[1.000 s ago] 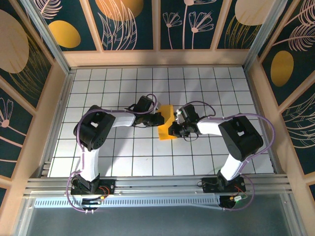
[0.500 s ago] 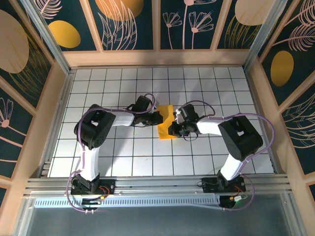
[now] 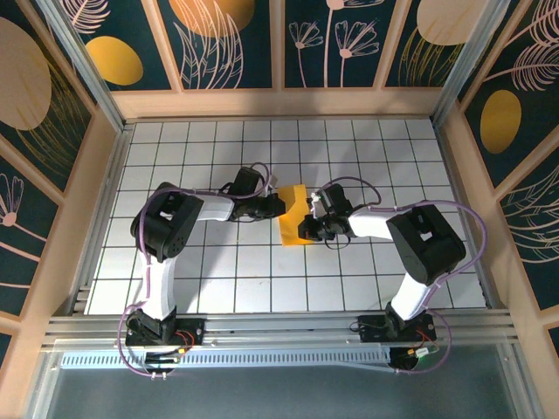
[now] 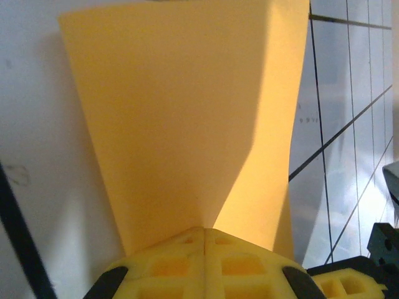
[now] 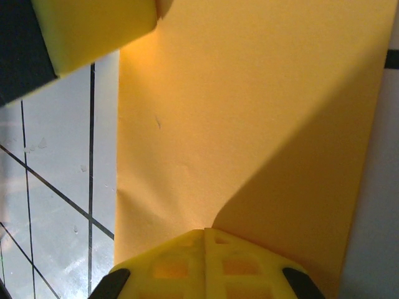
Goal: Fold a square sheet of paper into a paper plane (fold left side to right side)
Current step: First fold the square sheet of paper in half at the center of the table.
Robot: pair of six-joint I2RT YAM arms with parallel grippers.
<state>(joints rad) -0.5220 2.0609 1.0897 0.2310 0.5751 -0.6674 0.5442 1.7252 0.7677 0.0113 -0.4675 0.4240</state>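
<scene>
L gripper [image 4: 204, 232] clamped tight, pads pressed together and resting on top of the square sheet of paper [image 3: 293, 218]; the sheet fans out ahead of it, about flat on the table [image 3: 192, 148]. R gripper [image 5: 204, 232] likewise fully closed and pressing down on the paper, sheet spreading ahead of it toward the L gripper, whose yellow pad [image 5: 93, 31] sits at the far corner in the R wrist view. So the sheet lies on the table under the two grippers, both pressing, neither letting go. Change over the last sec is small: L wrist has drawn back a little, away from the R gripper, and the sheet's end nearest the arm bases has slid slightly toward the L side. R gripper approx where it was. From above the sheet reads about half as wide as long; doubled over or just bowed, can't tell. My read: this is L smoothing the sheet down while R holds it, not the carry-over itself. L-to-R fold doesn't look creased yet. Risk: dragging while pressing could tear or slip the thin paper.
</scene>
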